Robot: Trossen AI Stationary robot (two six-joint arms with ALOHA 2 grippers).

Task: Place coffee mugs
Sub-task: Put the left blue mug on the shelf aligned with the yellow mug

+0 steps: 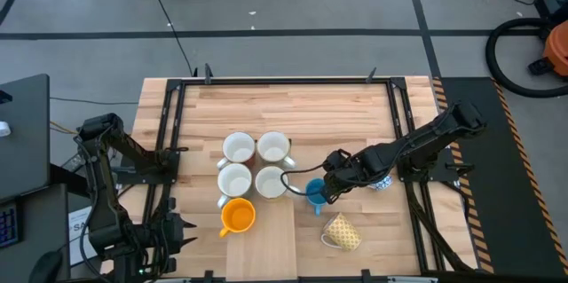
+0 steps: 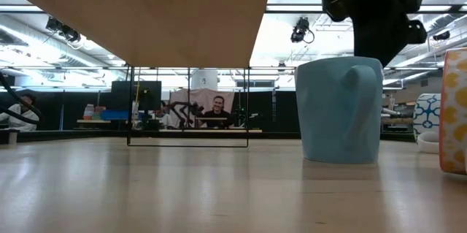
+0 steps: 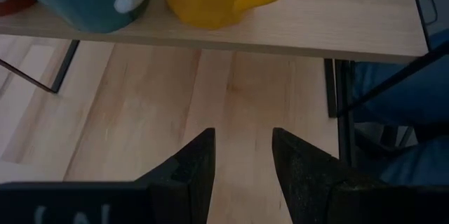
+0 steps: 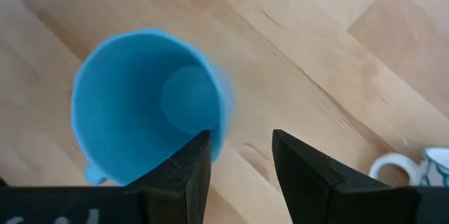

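High view looks straight down on the whole desk (image 1: 337, 106). Low view sits level at desk-top height. Both share the blue mug (image 1: 315, 192), close under the right wrist view.

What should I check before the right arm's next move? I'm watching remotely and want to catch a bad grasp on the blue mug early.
1. Right gripper over the blue mug: ok.
2. One finger inside the rim, the other outside: ok; jaws straddle the wall.
3. Jaws closed on the wall: not ok; a gap shows.
4. Blue mug upright on the table: ok.
5. Yellow patterned mug clear of the blue mug: ok, though lying tipped.
6. Left gripper out of the way: ok, parked at the table's left edge.
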